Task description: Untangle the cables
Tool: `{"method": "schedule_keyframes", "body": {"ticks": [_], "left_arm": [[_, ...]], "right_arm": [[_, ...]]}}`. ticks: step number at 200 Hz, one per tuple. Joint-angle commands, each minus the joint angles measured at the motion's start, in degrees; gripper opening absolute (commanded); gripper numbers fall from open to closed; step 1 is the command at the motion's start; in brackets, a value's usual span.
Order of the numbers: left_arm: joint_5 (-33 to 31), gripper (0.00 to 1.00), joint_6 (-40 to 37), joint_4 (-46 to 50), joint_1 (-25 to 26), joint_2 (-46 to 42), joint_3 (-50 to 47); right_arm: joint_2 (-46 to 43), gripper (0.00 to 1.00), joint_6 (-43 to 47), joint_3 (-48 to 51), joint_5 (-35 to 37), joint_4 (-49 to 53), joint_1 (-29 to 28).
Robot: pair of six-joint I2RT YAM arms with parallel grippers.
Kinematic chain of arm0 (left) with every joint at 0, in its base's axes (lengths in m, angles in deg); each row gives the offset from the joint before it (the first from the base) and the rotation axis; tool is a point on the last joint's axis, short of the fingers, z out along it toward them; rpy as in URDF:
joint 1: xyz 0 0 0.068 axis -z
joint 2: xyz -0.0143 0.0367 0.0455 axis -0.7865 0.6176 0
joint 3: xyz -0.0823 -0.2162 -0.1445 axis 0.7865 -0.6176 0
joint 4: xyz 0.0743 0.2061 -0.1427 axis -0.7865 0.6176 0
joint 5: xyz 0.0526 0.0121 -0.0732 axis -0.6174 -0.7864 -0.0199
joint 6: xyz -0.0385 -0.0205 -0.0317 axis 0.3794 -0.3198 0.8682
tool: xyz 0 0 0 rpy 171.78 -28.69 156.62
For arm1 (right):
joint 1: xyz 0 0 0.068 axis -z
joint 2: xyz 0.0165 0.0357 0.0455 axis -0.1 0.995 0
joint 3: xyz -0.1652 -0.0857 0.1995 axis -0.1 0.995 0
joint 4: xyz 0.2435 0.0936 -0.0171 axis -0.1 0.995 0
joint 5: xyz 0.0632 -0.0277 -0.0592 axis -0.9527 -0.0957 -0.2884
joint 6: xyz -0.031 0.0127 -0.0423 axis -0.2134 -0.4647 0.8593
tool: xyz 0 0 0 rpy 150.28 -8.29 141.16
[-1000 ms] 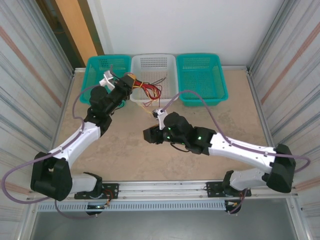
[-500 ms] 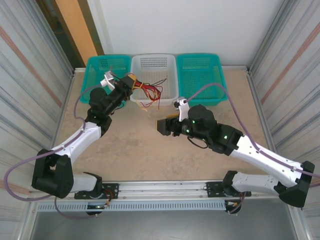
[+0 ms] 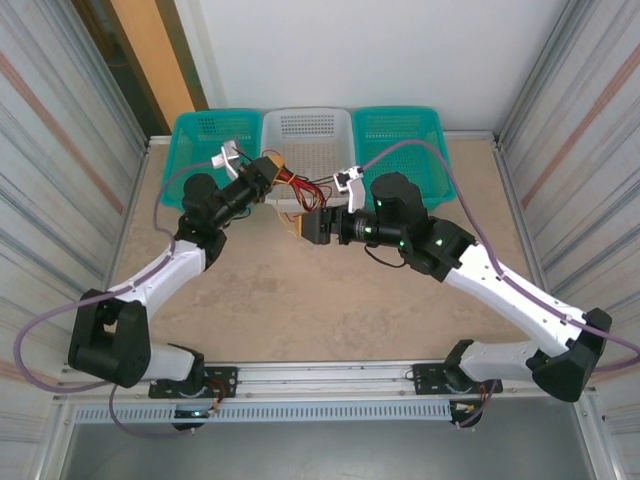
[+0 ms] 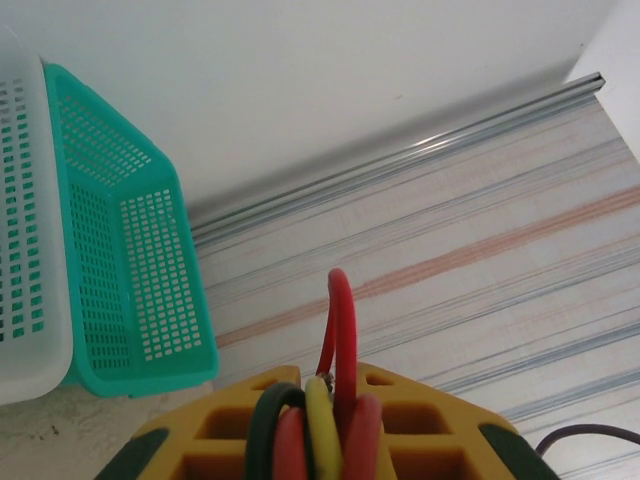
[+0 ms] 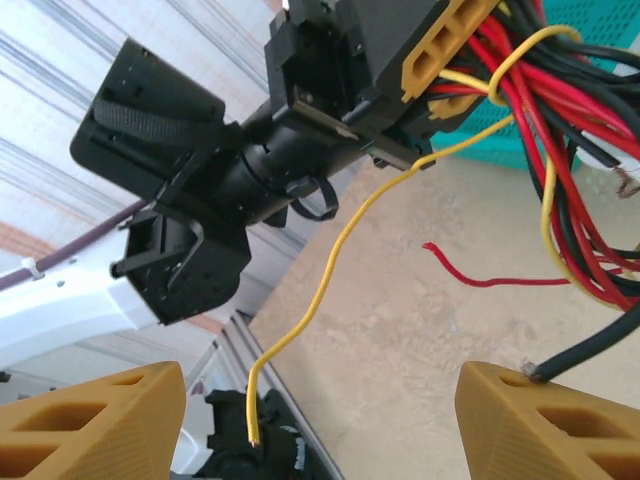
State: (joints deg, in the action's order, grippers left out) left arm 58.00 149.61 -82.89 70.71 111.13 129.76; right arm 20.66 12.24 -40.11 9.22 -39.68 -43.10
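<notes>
Top external view first: the left gripper (image 3: 273,166) is up at the far edge of the table (image 3: 300,300), right over the near rim of the white basket (image 3: 308,128), and it's clamped tight on the cables (image 3: 303,186). The bundle is mostly red with some black and yellow mixed in. It fans out from the pincer toward the right, hanging over that rim. The right gripper (image 3: 314,227) sits just on the near side of the bundle, pointing left, close to it but not gripping anything. The white basket is the middle one of three along the far edge, with the left teal basket (image 3: 205,128) and the right teal basket (image 3: 402,145) on either side.

On the left wrist cam you can see red, black and yellow strands squeezed between the yellow fingers (image 4: 440,405), with a red loop poking up past the tips.

The right wrist cam is the fun one. Its own two yellow fingers (image 5: 110,420) stand partly open, nothing pinched. A thin yellow wire (image 5: 330,260) droops out of the bundle and its loose end dangles in the gap between them, nearer the finger on the left of the picture. A red strand (image 5: 480,277) has its free end curling over the table top. A black cable (image 5: 585,348) comes down right at the tip of the other finger, and I can't tell if it's actually touching.
</notes>
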Motion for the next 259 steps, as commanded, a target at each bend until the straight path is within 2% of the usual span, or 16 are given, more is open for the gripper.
{"method": "schedule_keyframes", "body": {"ticks": [1, 8, 31, 56, 107, 141, 168, 217, 241, 259], "left_arm": [[3.0, 0.0, -2.3, -3.8, 0.0, -0.6, 2.7], [3.0, 0.0, -2.9, -2.9, 0.0, -0.9, 2.9], [3.5, 0.0, -4.0, -1.4, 0.0, -1.7, 3.1], [5.8, 0.0, -4.1, -2.2, 0.0, -1.6, 4.0], [9.8, 0.0, -7.0, -1.3, 0.1, -2.2, 5.9], [9.1, 0.0, -7.2, -1.0, 0.0, -2.5, 6.4], [8.5, 0.0, -6.9, -2.2, 0.0, -2.5, 6.3], [7.4, 0.0, -8.4, 0.1, 0.0, -3.1, 6.3], [6.6, 0.0, -7.9, -0.3, 0.0, -2.8, 5.9], [6.5, 0.0, -7.5, -0.9, 0.0, -2.4, 6.0]], "right_arm": [[1.0, 0.87, 0.6, -1.4, -1.6, 1.7, -0.1], [1.3, 0.91, 0.8, -1.6, -1.9, 2.0, -0.1], [1.4, 0.83, 1.1, -1.5, -2.8, 1.4, 0.3], [1.0, 0.75, -0.7, -0.8, -7.1, -0.4, 2.1], [1.9, 0.74, -4.1, 1.1, -12.5, -5.3, 3.6], [5.5, 0.59, -4.6, -0.1, -14.6, -6.1, 2.0], [7.9, 0.56, -3.5, -1.4, -14.2, -6.5, -0.9], [9.6, 0.4, -3.7, -1.3, -13.6, -8.9, -3.0], [10.1, 0.4, -4.2, -0.8, -13.6, -10.1, -3.7], [10.5, 0.46, -4.4, -0.5, -13.5, -10.7, -4.1]]}}
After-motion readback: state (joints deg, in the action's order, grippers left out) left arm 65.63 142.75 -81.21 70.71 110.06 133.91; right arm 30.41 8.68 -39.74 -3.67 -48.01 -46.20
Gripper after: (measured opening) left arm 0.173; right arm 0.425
